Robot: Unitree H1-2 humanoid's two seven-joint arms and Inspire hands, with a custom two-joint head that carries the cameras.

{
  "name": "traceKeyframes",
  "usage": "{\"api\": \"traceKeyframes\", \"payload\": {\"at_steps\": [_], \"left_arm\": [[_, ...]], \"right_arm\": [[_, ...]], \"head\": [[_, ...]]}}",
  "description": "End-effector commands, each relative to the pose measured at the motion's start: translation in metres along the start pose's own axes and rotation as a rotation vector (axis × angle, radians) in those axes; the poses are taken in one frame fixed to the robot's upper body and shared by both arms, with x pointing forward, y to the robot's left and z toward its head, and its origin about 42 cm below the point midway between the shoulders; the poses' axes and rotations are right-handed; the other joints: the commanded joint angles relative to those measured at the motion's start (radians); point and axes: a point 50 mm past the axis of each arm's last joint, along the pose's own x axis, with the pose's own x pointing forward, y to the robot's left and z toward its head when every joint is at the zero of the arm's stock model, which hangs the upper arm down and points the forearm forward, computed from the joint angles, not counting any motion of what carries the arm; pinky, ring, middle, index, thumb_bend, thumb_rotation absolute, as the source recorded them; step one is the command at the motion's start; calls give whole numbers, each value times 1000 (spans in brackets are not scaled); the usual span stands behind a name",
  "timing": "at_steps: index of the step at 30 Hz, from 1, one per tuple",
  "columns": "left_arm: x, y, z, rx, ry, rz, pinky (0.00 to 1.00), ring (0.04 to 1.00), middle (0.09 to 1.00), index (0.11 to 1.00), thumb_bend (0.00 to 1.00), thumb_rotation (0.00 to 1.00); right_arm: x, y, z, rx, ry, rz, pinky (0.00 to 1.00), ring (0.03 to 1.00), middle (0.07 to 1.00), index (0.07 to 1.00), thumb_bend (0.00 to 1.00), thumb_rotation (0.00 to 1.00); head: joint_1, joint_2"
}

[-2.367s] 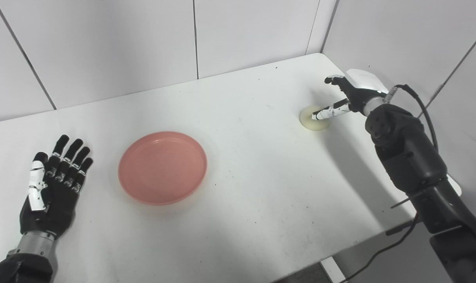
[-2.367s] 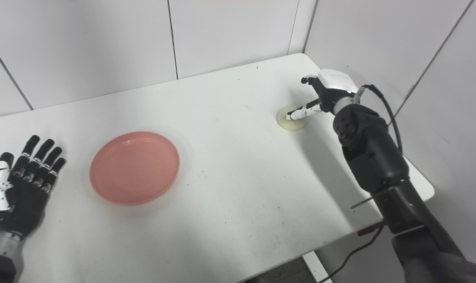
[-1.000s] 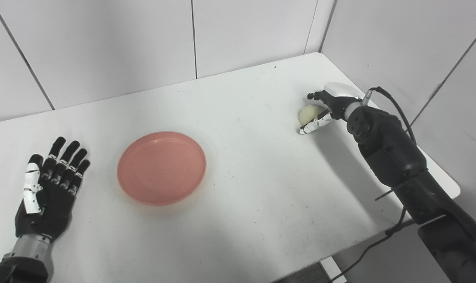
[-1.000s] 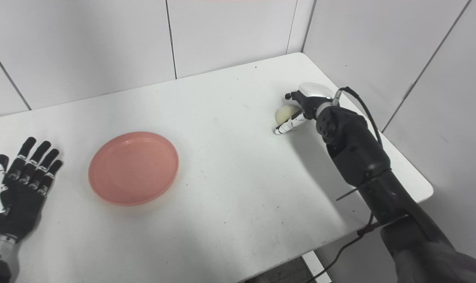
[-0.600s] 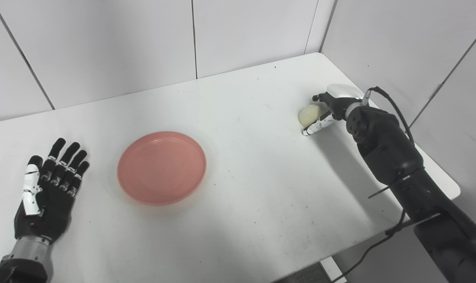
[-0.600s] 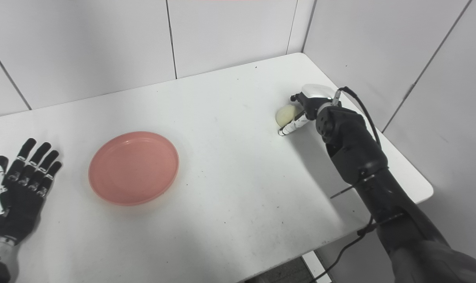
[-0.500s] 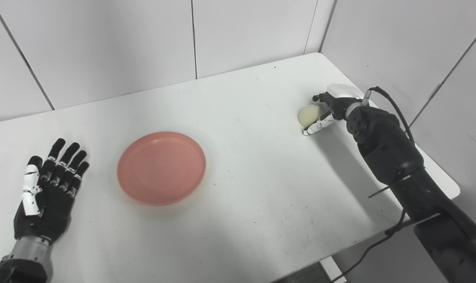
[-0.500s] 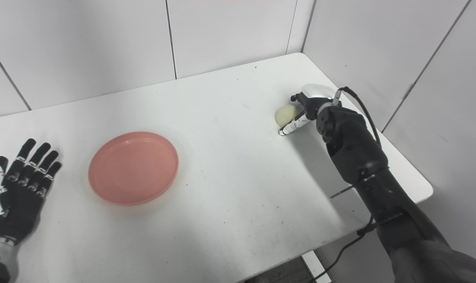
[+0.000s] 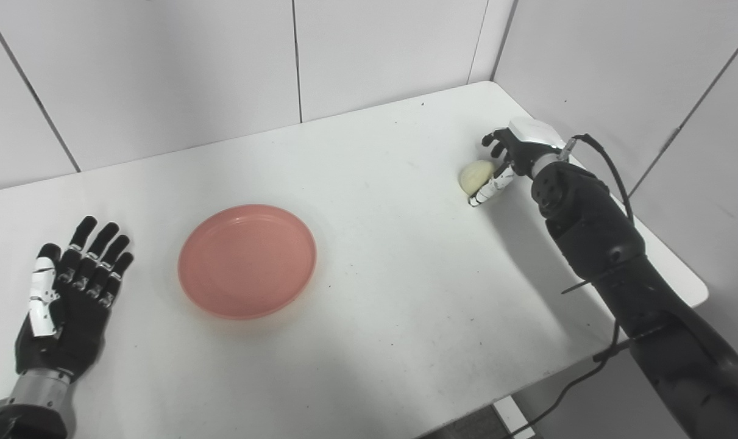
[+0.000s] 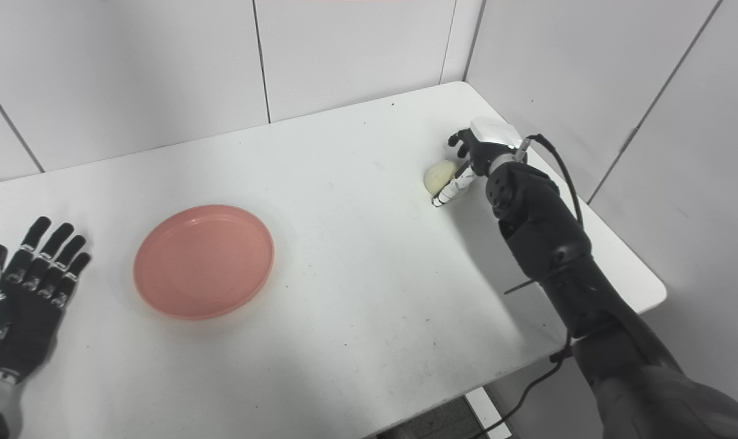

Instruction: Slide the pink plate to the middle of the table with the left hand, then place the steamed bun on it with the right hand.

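Note:
The pink plate [image 9: 247,260] lies on the white table [image 9: 393,292], left of its middle. My left hand [image 9: 70,299] lies flat and open on the table, left of the plate and apart from it. The pale steamed bun [image 9: 475,175] is at the table's far right side. My right hand [image 9: 515,152] is at it but not yet closed around it, with the thumb [image 9: 489,189] at its near side and the fingers still off it, beyond its far side. The bun also shows in the right eye view [image 10: 439,175]. I cannot tell whether the bun is off the table.
White panel walls [image 9: 375,55] stand close behind the table and along its right side. The table's right edge [image 9: 679,268] runs just beside my right forearm. A black cable [image 9: 564,390] hangs below the table's front right corner.
My right hand has come down from above the bun and brought its thumb to the bun's near side. The bun has shifted slightly left and away from me. The camera has shifted a little. The plate and left hand have stayed still.

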Motion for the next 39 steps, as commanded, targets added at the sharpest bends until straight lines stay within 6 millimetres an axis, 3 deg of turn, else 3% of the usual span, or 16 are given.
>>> {"api": "traceKeyframes", "payload": {"at_steps": [1, 2, 7, 9, 11, 12, 18, 27, 33, 39], "left_arm": [[-14, 11, -23, -17, 115, 61, 999, 954, 944, 950, 460, 1000], [-14, 11, -23, -18, 114, 61, 1000, 956, 945, 951, 461, 1000], [-13, 9, -23, -14, 113, 63, 995, 948, 943, 949, 459, 1000], [-13, 8, -23, -11, 111, 58, 990, 946, 938, 943, 457, 1000], [-13, 7, -22, -8, 110, 58, 993, 953, 944, 945, 456, 1000], [-13, 7, -22, -9, 110, 57, 993, 953, 944, 945, 456, 1000], [-12, 8, -24, -13, 114, 63, 995, 955, 945, 949, 453, 1000], [-10, 2, -26, -10, 111, 46, 999, 964, 954, 962, 463, 1000], [-7, -5, -30, 7, 108, 29, 1000, 967, 965, 976, 456, 1000], [-5, -19, -36, 13, 106, 38, 1000, 962, 957, 967, 442, 1000]], "right_arm": [[3, 5, 13, 0, -63, -4, 488, 535, 596, 549, 572, 133], [3, 6, 14, 8, -75, -11, 457, 498, 562, 510, 528, 130], [4, 6, 18, 18, -123, -66, 418, 463, 524, 491, 506, 127], [5, 4, 17, 12, -135, -75, 477, 469, 521, 490, 505, 127], [5, 2, 15, 18, -137, -79, 616, 489, 528, 490, 505, 126], [4, 1, 15, 21, -139, -79, 622, 490, 529, 490, 505, 126], [2, -2, 11, 41, -148, -87, 422, 470, 521, 490, 504, 124], [-2, -13, 11, 41, -152, -112, 406, 464, 522, 489, 505, 126], [-18, -35, 32, 46, -223, -146, 383, 450, 520, 490, 504, 124], [-44, -62, 75, 21, -361, -172, 371, 431, 501, 489, 504, 122]], "head": [[2, -1], [2, -1], [8, -2], [9, -3], [12, -3], [12, -3], [17, -2], [50, -10], [98, -20], [162, -23]]}}
